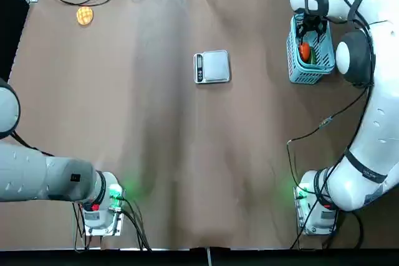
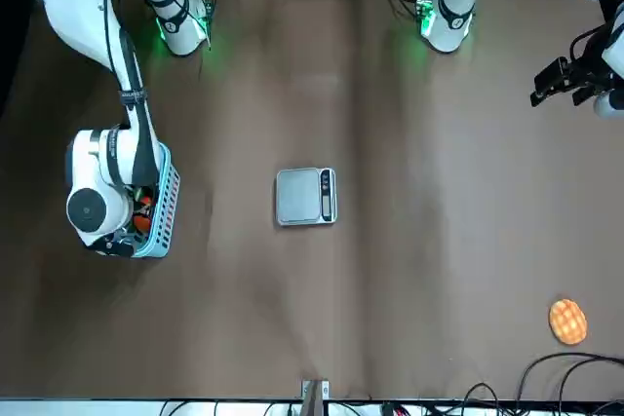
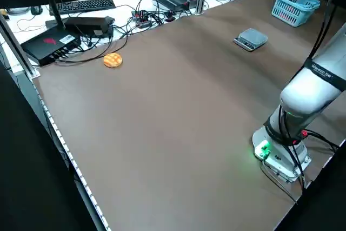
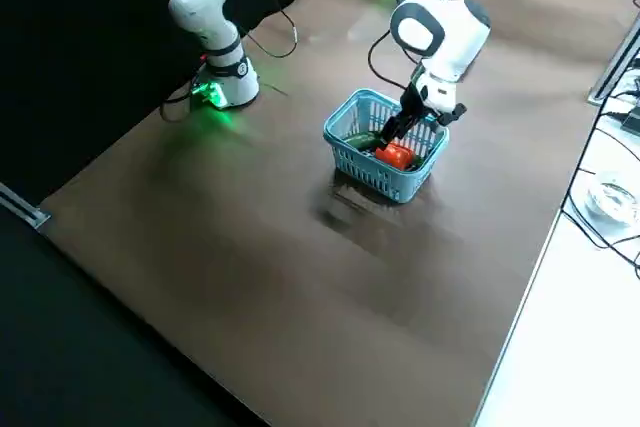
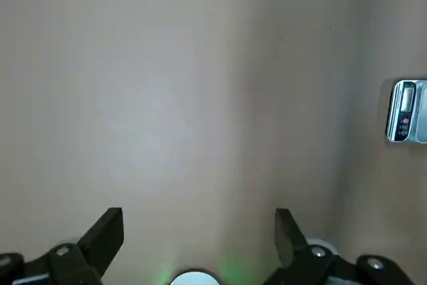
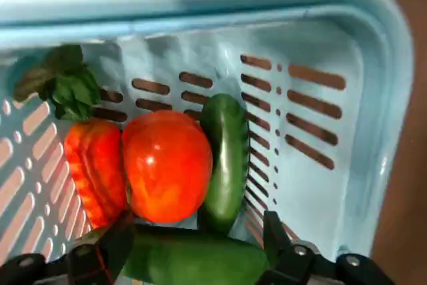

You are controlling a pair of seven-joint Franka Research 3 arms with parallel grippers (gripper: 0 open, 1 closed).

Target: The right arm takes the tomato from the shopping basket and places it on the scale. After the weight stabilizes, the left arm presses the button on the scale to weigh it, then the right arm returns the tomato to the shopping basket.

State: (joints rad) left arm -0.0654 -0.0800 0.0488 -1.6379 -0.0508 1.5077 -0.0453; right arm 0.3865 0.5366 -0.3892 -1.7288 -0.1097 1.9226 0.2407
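Right claw [image 6: 197,231] spread wide, nothing gripped, I hang over the smooth, round, orange-red tomato [image 6: 167,165]. It lies in the light-blue plastic lattice basket [image 6: 300,191], between a ribbed orange-red piece with leaves [image 6: 97,171] and an upright-lying green vegetable [image 6: 225,158]; another green vegetable [image 6: 193,256] lies beside it, nearer my fingers. I judge this the basket-moving step: I must shift the whole basket with the tomato and its neighbours still inside. Silver-grey square scale [image 1: 216,66] waits mid-surface, unloaded; my left claw [image 5: 200,228], open and empty, idles well apart from it.
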